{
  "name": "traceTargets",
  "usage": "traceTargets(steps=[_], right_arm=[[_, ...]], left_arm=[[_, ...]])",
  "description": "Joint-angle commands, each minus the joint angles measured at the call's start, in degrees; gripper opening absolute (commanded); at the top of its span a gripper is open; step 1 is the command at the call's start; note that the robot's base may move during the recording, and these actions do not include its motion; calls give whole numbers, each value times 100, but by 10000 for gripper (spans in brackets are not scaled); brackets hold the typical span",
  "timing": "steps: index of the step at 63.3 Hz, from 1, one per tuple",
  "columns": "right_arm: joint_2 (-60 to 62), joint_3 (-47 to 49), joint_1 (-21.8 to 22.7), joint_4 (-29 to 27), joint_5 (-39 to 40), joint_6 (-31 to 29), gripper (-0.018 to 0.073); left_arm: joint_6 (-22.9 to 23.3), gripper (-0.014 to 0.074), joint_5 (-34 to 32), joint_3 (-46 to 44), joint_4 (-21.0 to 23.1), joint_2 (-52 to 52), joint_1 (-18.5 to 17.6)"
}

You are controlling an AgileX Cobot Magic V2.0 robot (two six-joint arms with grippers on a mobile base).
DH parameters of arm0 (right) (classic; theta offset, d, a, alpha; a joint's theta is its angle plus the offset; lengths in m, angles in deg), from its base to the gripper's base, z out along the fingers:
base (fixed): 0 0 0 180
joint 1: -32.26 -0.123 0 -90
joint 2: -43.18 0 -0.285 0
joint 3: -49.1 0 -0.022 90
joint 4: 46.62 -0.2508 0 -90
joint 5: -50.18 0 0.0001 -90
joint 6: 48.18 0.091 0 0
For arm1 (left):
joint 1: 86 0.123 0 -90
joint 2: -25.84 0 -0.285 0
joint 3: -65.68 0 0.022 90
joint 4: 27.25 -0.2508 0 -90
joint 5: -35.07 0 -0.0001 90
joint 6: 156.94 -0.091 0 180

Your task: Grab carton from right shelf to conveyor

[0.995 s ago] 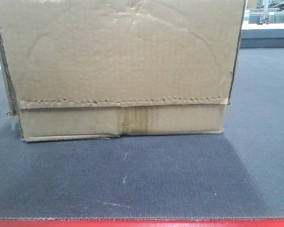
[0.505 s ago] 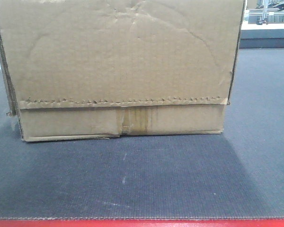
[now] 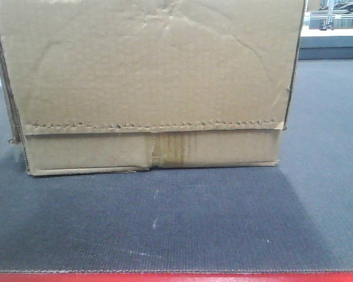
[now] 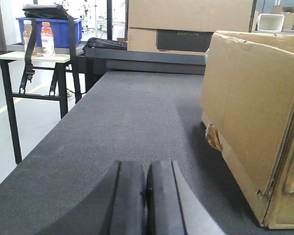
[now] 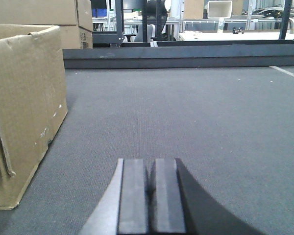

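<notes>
Squarely, carton (image 3: 147,76) rests on grey conveyor (image 3: 176,223).

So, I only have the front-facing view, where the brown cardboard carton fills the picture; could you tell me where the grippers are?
Observer: The left gripper is shut, beside the brown cardboard carton, apart from it.
Operator: And the right one, please?
Observer: The right gripper is shut too, empty, on the carton's other side.
Operator: Is the carton resting on the belt?
Observer: Yes, flat on the dark grey woven conveyor.
</notes>
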Motion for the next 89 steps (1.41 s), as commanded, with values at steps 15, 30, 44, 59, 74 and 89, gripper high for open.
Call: traceTargets(steps=[15,30,44,59,74,89], right_arm=[[43,0,30,-20,270,-52,-69],[43,0,30,-20,270,-52,-69],[43,0,30,-20,270,-52,-69],[43,0,30,-20,270,-52,-69],[43,0,30,-20,270,-52,-69],[43,0,30,-20,270,-52,-69]], left_arm=[[-7,11,-103,-9,18,-30,17],[-7,11,-103,-9,18,-30,17],[-7,11,-103,-9,18,-30,17],[-7,11,-103,-9,18,-30,17],[-7,11,-103,-9,18,-30,17],[-7,11,-103,-9,18,-30,17]])
